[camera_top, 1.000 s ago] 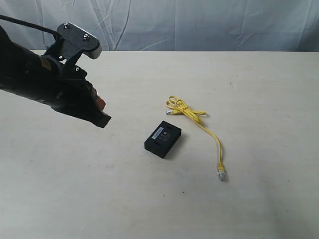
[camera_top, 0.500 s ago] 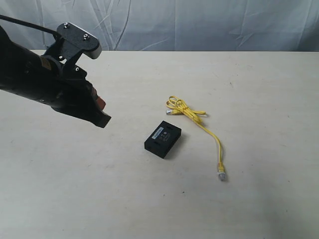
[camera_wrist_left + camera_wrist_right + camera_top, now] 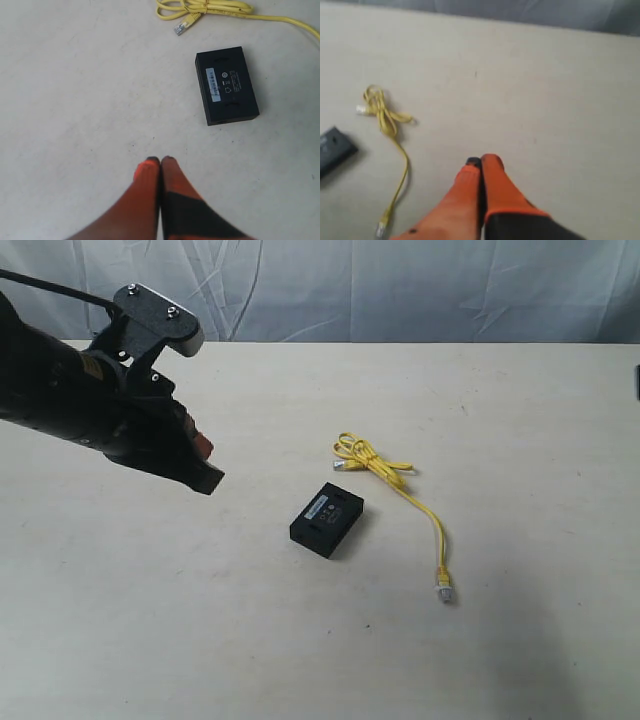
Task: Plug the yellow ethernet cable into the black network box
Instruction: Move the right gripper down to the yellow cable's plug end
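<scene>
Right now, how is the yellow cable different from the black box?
The yellow ethernet cable is thin, bright and partly looped; the black network box is flat, dark and rectangular. The cable has plugs at its ends; the box has a pale label on top. Both lie on the table, apart, unplugged.

matt black plastic box [image 3: 328,518]; glossy yellow cable [image 3: 395,483]; smooth matt table [image 3: 500,420]
</scene>
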